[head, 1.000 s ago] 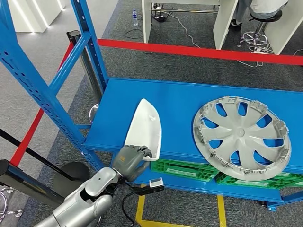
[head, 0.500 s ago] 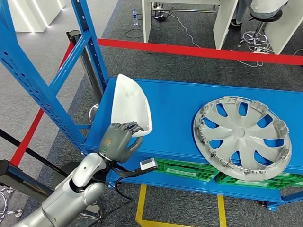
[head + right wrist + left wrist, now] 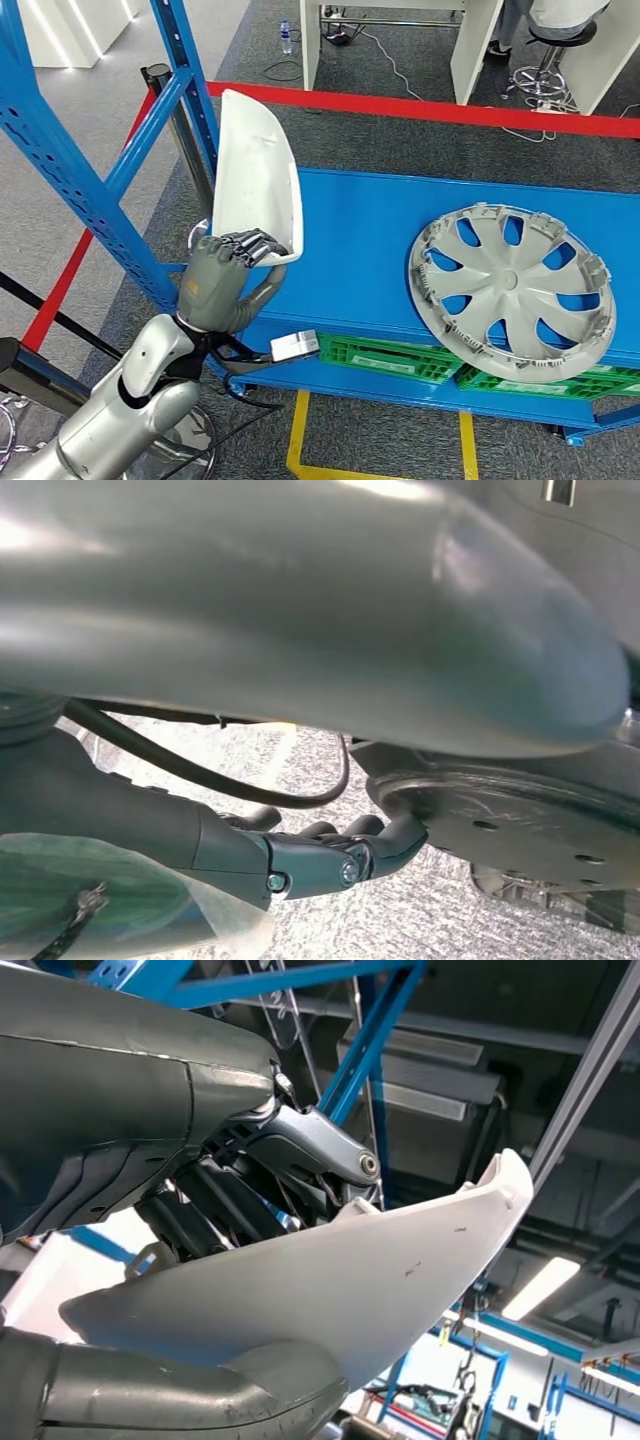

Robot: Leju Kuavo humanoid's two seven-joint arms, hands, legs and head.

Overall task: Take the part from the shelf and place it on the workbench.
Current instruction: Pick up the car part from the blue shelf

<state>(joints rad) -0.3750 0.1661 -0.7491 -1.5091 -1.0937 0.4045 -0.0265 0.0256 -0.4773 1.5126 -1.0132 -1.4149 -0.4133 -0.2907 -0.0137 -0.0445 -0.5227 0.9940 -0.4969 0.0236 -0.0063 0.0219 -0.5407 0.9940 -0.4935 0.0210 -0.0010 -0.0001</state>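
The part, a white curved plastic shell (image 3: 256, 170), stands nearly upright in the air above the left end of the blue shelf (image 3: 362, 240). My left hand (image 3: 219, 285) grips its lower edge, dark fingers over the rim and thumb underneath. In the left wrist view the shell (image 3: 340, 1290) lies between the fingers (image 3: 226, 1200) and the thick grey thumb (image 3: 189, 1400). My right hand (image 3: 340, 855) hangs low over the grey floor, its dark fingers lightly bent and holding nothing.
A grey wheel cover (image 3: 512, 290) lies on the shelf's right half. Green crates (image 3: 392, 358) sit on the level below. Blue shelf uprights (image 3: 75, 180) rise close on the left. A red barrier tape (image 3: 423, 107) and a post (image 3: 177, 120) stand behind.
My left hand has lifted the white shell off the shelf, raising it up and to the left and tilting it from a slant to nearly upright.
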